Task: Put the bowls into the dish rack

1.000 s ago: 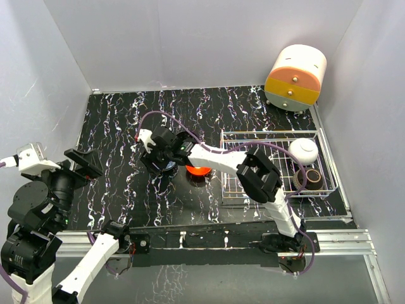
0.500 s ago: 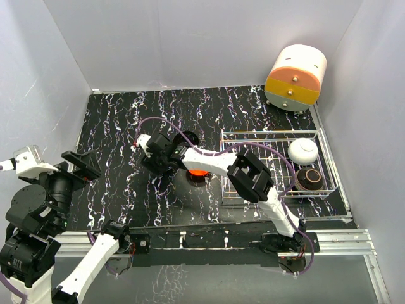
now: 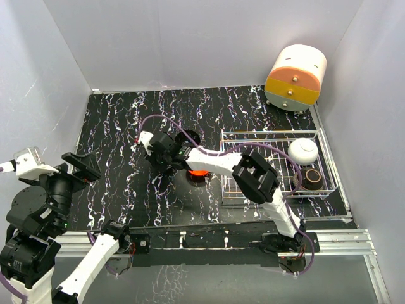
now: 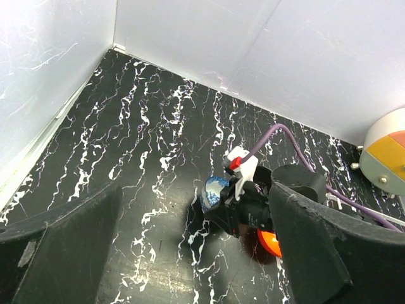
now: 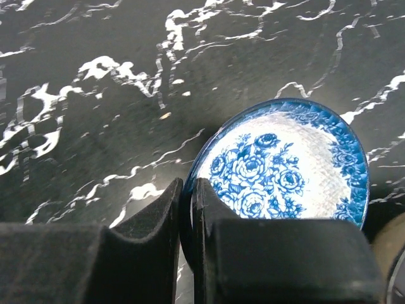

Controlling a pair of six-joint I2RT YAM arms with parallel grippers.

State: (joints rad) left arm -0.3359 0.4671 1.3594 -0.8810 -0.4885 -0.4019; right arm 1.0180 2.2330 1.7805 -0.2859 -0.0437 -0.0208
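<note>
Enclosed on three sides by plain white walls; floored by a black tabletop veined in white.

Locate the right arm rising from the lower right of the top view, bent at the elbow in front of the dish rack, forearm stretched leftward to frame centre. Find the right gripper at the forearm's end, angled down at the tabletop, with a purple cable looped above. In the right wrist view, observe both fingers clenched on the near rim of the blue-and-white bowl, one pad inside, one outside. In the left wrist view, see that bowl tilted at frame centre, patterned inside facing left.

Locate the left arm folded at the lower left of the top view, with the left gripper raised over the table's left edge and aimed toward centre. Note its fingers spread wide, grasping nothing.

Just right of the right gripper, find the red-orange bowl on the tabletop, left of the dish rack. Inside the rack's right end, find the white bowl at the upper corner and the tan-gold bowl just below. Beyond the rack, at the upper right of the frame, note the round cream-and-orange cabinet near the right wall.
</note>
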